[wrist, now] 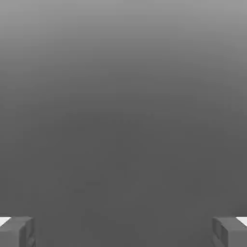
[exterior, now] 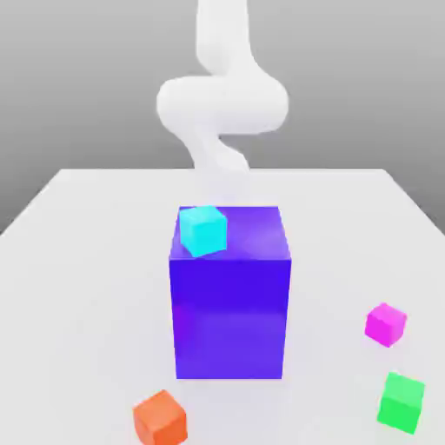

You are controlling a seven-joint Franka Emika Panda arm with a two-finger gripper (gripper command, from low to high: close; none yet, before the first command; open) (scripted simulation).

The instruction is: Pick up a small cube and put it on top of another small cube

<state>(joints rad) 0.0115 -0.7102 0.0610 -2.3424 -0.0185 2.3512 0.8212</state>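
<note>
The small magenta-pink cube [exterior: 385,324] rests on the white table at the exterior view's right, near the front. My white arm [exterior: 222,100] rises behind the big blue-purple block [exterior: 230,300], far from the pink cube. In the hand view my gripper [wrist: 123,232] is open: its two grey fingertips [wrist: 17,231] stand wide apart with nothing between them, facing plain grey background.
A cyan cube [exterior: 203,230] sits on top of the big block, at its left front corner. A green cube [exterior: 401,401] lies front right and an orange cube [exterior: 161,418] front left. The table [exterior: 78,261] spreads white around them.
</note>
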